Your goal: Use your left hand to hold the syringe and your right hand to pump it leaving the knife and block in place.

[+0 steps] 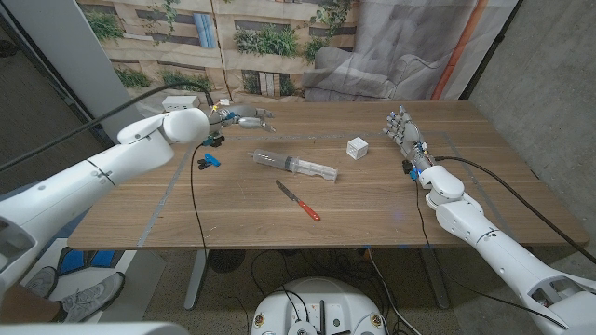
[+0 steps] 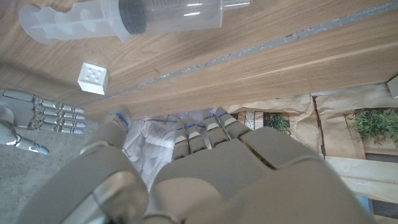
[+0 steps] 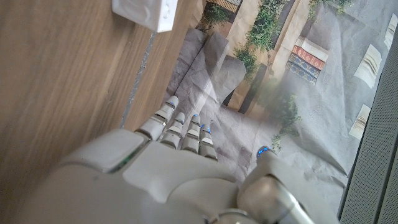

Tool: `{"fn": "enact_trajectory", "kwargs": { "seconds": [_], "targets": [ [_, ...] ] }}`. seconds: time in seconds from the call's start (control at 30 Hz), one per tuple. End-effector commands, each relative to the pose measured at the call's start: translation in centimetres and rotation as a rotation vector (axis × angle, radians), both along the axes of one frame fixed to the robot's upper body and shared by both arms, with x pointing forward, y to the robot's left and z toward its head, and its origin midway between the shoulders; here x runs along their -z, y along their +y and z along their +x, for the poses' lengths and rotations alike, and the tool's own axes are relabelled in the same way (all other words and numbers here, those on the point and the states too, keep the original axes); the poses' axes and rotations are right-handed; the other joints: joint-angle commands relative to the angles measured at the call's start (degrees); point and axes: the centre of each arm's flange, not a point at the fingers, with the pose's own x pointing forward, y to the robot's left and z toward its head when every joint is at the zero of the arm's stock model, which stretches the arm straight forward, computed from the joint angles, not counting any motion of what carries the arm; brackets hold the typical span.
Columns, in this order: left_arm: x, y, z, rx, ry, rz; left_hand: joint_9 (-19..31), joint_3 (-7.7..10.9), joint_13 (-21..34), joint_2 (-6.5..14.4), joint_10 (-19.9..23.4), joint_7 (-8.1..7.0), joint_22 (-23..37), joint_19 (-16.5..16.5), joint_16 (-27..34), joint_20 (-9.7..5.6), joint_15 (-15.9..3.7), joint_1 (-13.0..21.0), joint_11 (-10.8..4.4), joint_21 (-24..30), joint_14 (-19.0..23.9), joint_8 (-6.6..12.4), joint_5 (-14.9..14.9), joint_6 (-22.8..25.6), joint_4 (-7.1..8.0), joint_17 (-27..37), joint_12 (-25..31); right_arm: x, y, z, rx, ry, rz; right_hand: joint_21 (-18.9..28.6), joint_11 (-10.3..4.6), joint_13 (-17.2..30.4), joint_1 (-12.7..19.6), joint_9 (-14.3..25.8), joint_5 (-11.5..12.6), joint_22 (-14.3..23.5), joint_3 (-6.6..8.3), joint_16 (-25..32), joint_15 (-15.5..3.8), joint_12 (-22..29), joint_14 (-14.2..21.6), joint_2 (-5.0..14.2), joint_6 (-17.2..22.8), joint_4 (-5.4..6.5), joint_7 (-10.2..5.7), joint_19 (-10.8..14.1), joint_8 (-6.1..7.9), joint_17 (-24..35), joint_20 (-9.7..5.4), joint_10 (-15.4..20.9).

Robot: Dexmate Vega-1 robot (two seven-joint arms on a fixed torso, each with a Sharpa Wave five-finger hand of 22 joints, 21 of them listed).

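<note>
The clear syringe (image 1: 293, 165) lies on its side mid-table; the left wrist view also has the syringe (image 2: 137, 15). The red-handled knife (image 1: 298, 200) lies nearer the front edge. The white block (image 1: 357, 147) sits to the right of the syringe, and the block (image 2: 92, 78) is seen again from the left wrist. My left hand (image 1: 245, 118) hovers at the far side of the table, behind the syringe and apart from it, its fingers (image 2: 199, 134) straight and holding nothing. My right hand (image 1: 402, 132) stands right of the block, fingers spread and empty.
A white box (image 1: 179, 102) sits at the far left corner of the table (image 1: 391, 209). A small blue part (image 1: 210, 160) and black cables (image 1: 194, 186) lie left of the syringe. A wrinkled printed backdrop hangs behind the table.
</note>
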Motion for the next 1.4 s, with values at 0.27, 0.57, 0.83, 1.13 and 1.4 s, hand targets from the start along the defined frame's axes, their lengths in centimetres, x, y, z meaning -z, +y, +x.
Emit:
{"fn": "enact_trajectory", "kwargs": {
  "seconds": [0.27,0.57,0.83,1.13,1.4],
  "targets": [
    [-1.4,-2.2,0.4,-0.093,0.040,0.379,0.37,-0.18,0.32,-2.68,1.02,0.06,-0.03,-0.21,0.03,-5.44,-4.29,2.82,-0.42,0.12,0.37,0.31,0.52,-0.34,-0.42,0.32,-0.34,0.9,0.3,-0.2,-0.005,0.007,0.021,0.19,0.14,0.19,-0.13,0.10,0.11,0.16,0.30,0.48,-0.23,0.40,0.37,0.03,0.24,-0.42,-0.14,0.11,0.32,-0.21,-0.34,0.14],
    [-0.7,-2.9,1.4,-0.087,0.028,0.445,0.50,-0.58,0.35,-5.76,1.79,-0.35,-0.02,-3.31,0.25,-4.31,-5.18,6.16,-1.26,-0.24,1.24,1.08,0.61,0.68,-0.23,0.34,-0.32,1.4,0.0,-0.9,0.008,0.018,0.023,0.17,0.19,0.19,-0.20,0.10,0.07,0.16,0.39,0.57,-0.12,0.45,0.52,-0.04,0.32,-0.55,-0.23,0.06,0.39,-0.40,-0.27,0.23],
    [-0.2,-3.6,2.3,-0.071,-0.019,0.540,0.51,-0.74,0.31,-7.45,3.68,-0.37,-0.04,-4.30,0.39,-4.15,-5.69,8.40,-1.62,-0.09,2.33,1.82,0.37,2.44,-0.20,0.30,0.04,1.4,-0.1,-1.1,0.007,0.018,0.021,0.17,0.10,0.19,-0.21,0.10,0.06,0.16,0.49,0.63,-0.08,0.48,0.65,-0.03,0.40,-0.65,-0.26,0.03,0.43,-0.55,-0.13,0.30],
    [1.5,-3.8,2.9,-0.044,-0.076,0.533,0.49,-0.51,0.26,-8.96,5.12,0.56,-0.08,-2.58,0.60,-3.99,-5.27,11.81,-1.37,0.53,4.43,1.92,0.00,2.93,-0.19,0.26,-0.01,1.3,-0.2,-1.1,0.012,0.015,0.021,0.19,-0.05,0.19,-0.26,0.10,0.04,0.17,0.60,0.69,0.07,0.46,0.77,-0.03,0.41,-0.75,-0.34,0.05,0.44,-0.70,-0.08,0.26],
    [3.2,-3.9,3.5,-0.037,-0.104,0.555,0.46,-0.02,0.21,-9.69,6.46,1.50,-0.10,-0.92,0.60,-3.81,-5.37,15.68,-1.14,0.68,6.35,2.20,-0.02,4.08,-0.19,0.21,-0.11,1.3,-0.1,-1.2,0.015,0.020,0.024,0.18,-0.16,0.20,-0.31,0.10,0.02,0.17,0.70,0.78,0.25,0.51,0.96,0.01,0.43,-0.81,-0.44,0.02,0.46,-0.82,0.01,0.37]
  ]
}}
